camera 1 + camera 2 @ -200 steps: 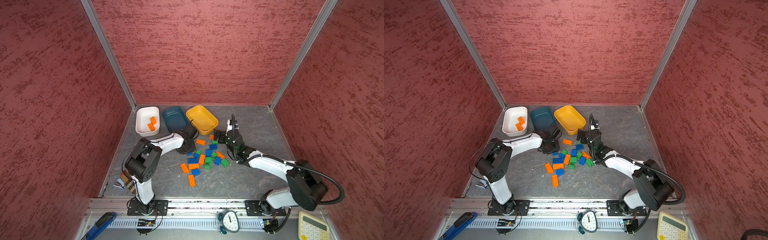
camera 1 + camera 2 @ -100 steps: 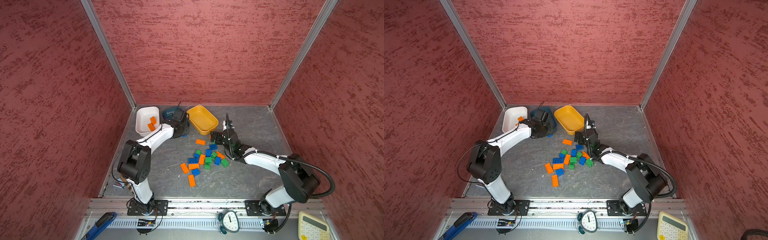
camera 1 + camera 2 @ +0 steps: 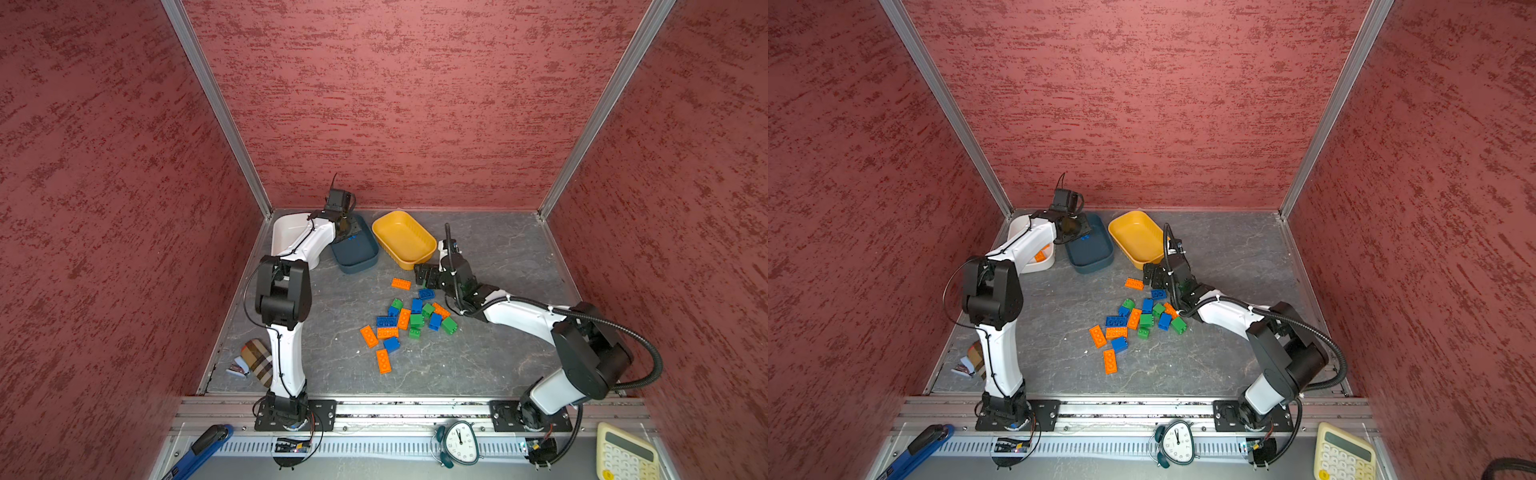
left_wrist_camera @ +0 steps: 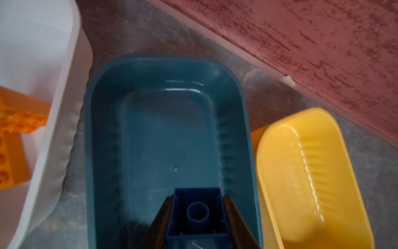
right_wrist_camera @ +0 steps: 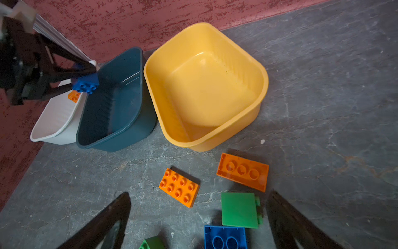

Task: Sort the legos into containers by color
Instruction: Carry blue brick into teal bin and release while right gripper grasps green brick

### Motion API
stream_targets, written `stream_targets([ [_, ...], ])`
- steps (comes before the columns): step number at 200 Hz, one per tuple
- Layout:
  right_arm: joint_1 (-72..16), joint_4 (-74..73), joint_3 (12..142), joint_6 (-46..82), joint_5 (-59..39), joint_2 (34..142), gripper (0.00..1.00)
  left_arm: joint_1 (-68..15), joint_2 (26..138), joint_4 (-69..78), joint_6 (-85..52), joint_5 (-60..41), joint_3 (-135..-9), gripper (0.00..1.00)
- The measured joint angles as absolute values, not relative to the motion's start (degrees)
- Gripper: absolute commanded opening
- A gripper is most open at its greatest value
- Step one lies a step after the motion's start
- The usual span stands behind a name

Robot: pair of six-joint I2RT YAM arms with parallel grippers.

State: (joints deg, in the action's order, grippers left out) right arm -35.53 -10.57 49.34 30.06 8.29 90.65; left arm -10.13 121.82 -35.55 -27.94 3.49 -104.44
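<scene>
Hanging right over the dark teal tub, a square blue brick is pinched by its sides in the left claw, so a straight drop looks like all that's needed. Nothing else is seen in that tub or in the yellow tub, while orange bricks are already parked in the white tub. Over at the pile on the worktop, the right claw is spread wide and held well above the worktop, with nothing between its fingers.
</scene>
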Motion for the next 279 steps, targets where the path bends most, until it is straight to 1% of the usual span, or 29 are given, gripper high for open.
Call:
stream_targets([
  [32, -35.5, -9.1, 49.3, 30.0, 7.4, 90.7, 0.99, -9.0, 130.2, -38.5, -27.1, 4.1, -114.3, 0.23],
  [44, -35.5, -8.7, 49.3, 30.0, 7.1, 90.7, 0.99, -8.6, 133.0, -40.1, -27.0, 4.5, -118.1, 0.26],
  [51, -35.5, -8.4, 49.3, 30.0, 7.0, 90.7, 0.99, -8.4, 134.8, -41.2, -27.0, 4.6, -120.8, 0.29],
  [62, -35.5, -7.9, 49.3, 29.8, 6.7, 90.7, 0.99, -8.3, 136.9, -42.3, -26.9, 4.7, -124.0, 0.40],
  [77, -35.5, -7.3, 49.3, 29.3, 6.3, 90.7, 0.99, -8.3, 138.6, -43.4, -26.4, 4.8, -126.8, 0.50],
  [99, -35.5, -5.8, 50.2, 28.4, 5.3, 91.8, 0.99, -8.5, 138.5, -43.6, -24.9, 5.0, -127.1, 0.60],
  [133, -35.5, -4.4, 51.0, 26.9, 3.2, 93.4, 0.98, -9.5, 136.5, -42.2, -23.7, 4.7, -123.9, 0.72],
  [150, -35.5, -3.7, 51.0, 26.1, 2.6, 93.6, 0.96, -10.2, 134.1, -41.3, -23.3, 4.5, -120.6, 0.84],
  [176, -35.4, -0.6, 52.8, 25.9, 3.1, 94.9, 0.94, -11.8, 129.6, -39.1, -21.8, 4.4, -116.0, 1.00],
  [196, -35.1, 1.8, 55.0, 25.9, 3.2, 97.2, 0.90, -13.1, 126.3, -37.7, -20.8, 4.7, -113.7, 0.99],
  [217, -34.3, 4.4, 56.9, 26.0, 3.2, 99.7, 0.81, -14.2, 123.2, -36.2, -20.4, 4.8, -111.7, 0.99],
  [241, -33.2, 7.9, 58.9, 26.1, 3.7, 102.5, 0.74, -14.5, 119.4, -35.4, -19.6, 4.5, -108.6, 0.99],
  [260, -32.8, 10.5, 61.1, 26.1, 4.4, 104.4, 0.67, -14.5, 116.3, -35.0, -19.1, 4.2, -105.8, 0.99],
  [279, -32.5, 11.7, 62.5, 26.2, 5.1, 105.8, 0.63, -14.5, 112.1, -34.1, -18.7, 3.2, -101.5, 0.99],
])
